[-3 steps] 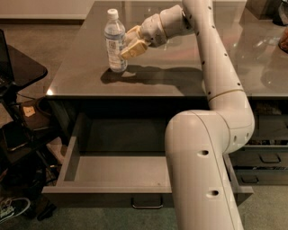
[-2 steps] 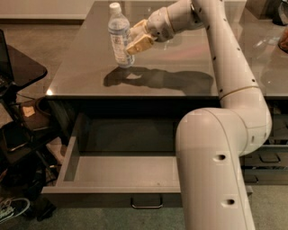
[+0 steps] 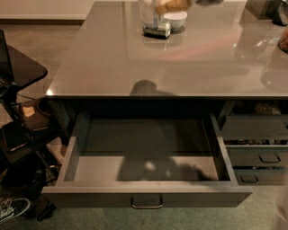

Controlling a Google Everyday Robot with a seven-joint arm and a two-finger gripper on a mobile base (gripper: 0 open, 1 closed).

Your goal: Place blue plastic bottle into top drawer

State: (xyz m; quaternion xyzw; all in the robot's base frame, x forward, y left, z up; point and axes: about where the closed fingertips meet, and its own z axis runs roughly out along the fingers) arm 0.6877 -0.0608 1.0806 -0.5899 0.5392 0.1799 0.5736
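Observation:
The blue plastic bottle [image 3: 148, 12] shows only as its clear lower part at the top edge, held up off the grey tabletop [image 3: 135, 67]. My gripper [image 3: 170, 5] is at the top edge right beside the bottle, its tan fingers closed on it; the arm is out of view. The top drawer [image 3: 146, 194] is pulled wide open below the table's front edge, with its metal handle [image 3: 146, 203] at centre. Its inside holds only shadow.
A can [image 3: 157, 29] lies on its side on the table below the bottle, with a white bowl [image 3: 176, 19] behind it. Narrower stacked drawers [image 3: 258, 157] stand at right, the upper ones ajar. A black stand [image 3: 20, 69] and floor clutter are at left.
The bottle has been lifted off the table in the gripper and now sits at the top edge. The arm that filled the right side has left the view.

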